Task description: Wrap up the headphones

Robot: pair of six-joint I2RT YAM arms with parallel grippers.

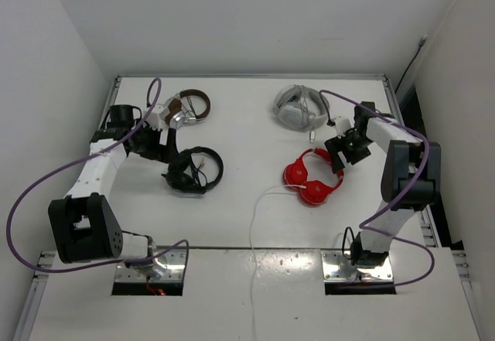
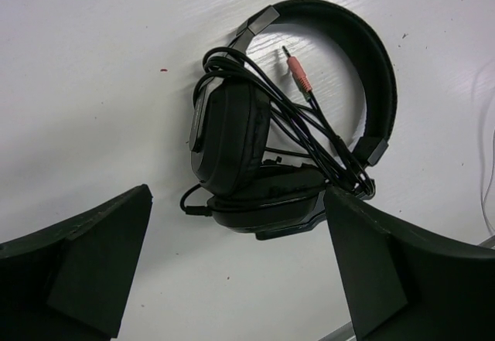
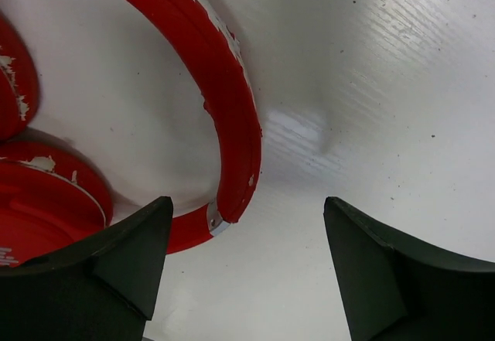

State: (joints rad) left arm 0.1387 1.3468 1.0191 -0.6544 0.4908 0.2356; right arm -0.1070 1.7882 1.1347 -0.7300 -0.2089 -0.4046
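The red headphones (image 1: 313,180) lie right of the table's centre, earcups toward the near side. Their thin white cable (image 1: 255,225) trails left and then down past the near edge. My right gripper (image 1: 340,158) is open and empty, hovering over the right end of the red headband (image 3: 224,101); the band's end sits between the two fingers without touching them. A red earcup (image 3: 46,202) shows at the lower left of the right wrist view. My left gripper (image 1: 172,158) is open and empty, well above the black headphones (image 2: 286,117).
Black headphones (image 1: 193,171) with wrapped cable lie left of centre. Brown-banded headphones (image 1: 186,109) lie at the back left. White-grey headphones (image 1: 298,107) lie at the back right, close behind my right gripper. White walls enclose the table on three sides.
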